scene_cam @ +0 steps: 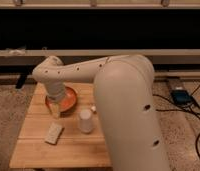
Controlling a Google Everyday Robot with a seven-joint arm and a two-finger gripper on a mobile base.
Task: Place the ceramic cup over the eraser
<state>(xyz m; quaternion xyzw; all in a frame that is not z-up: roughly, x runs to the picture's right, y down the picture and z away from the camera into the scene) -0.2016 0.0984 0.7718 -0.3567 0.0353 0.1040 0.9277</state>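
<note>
The off-white ceramic cup [85, 121] stands on the wooden table [68, 150], near its middle. The eraser [54, 133], a pale flat block, lies on the table to the left of the cup and a little nearer to me, apart from it. My gripper [55, 108] hangs down from the arm at the front left edge of the orange bowl [68, 99], behind the eraser and left of the cup. It touches neither the cup nor the eraser.
My thick white arm [128, 110] fills the right side and hides the table's right part. A small pale object [93, 108] lies just behind the cup. A dark device with cables [182, 96] sits on the speckled floor at the right.
</note>
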